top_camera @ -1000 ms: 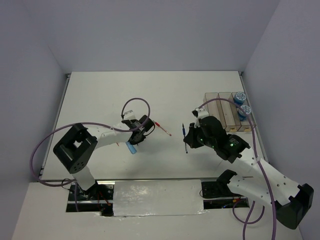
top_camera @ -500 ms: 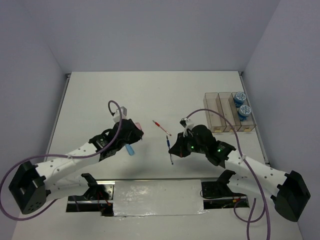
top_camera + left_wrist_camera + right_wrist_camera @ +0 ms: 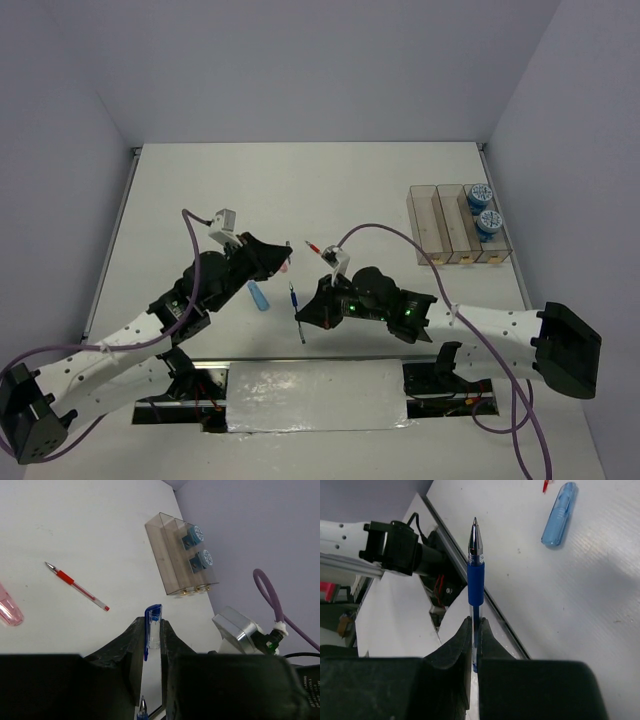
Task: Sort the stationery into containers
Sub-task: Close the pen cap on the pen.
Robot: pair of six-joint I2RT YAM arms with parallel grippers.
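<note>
Looking down at the table (image 3: 250, 190) from the near edge, both arms are reaching in toward the middle. The right gripper (image 3: 474, 629) has its fingers squeezed tight on the thin blue pen (image 3: 475, 580). It grips the clear barrel just behind the blue grip, and the tip points toward 12 o'clock, at the far edge.

The left gripper (image 3: 150, 630) sits around 10 o'clock from the right one. It's pinching a blue-capped clear piece (image 3: 152, 617), which stands up between the fingertips. A blue oblong piece (image 3: 259, 296) lies flat on the table at roughly 7 o'clock from the left claw's tip, not touching anything. A pink see-through piece (image 3: 9, 611) shows right next to that claw; can't tell if it's on the table or not.

The red pen (image 3: 76, 586) lies loose on the table between the two claws, about 12 o'clock from the right one.

The three clear bins (image 3: 421, 222) are over at 2 o'clock, joined in a row. Both blue-and-white rolls (image 3: 481, 194) sit in the bin closest to 3 o'clock, one behind the other.
</note>
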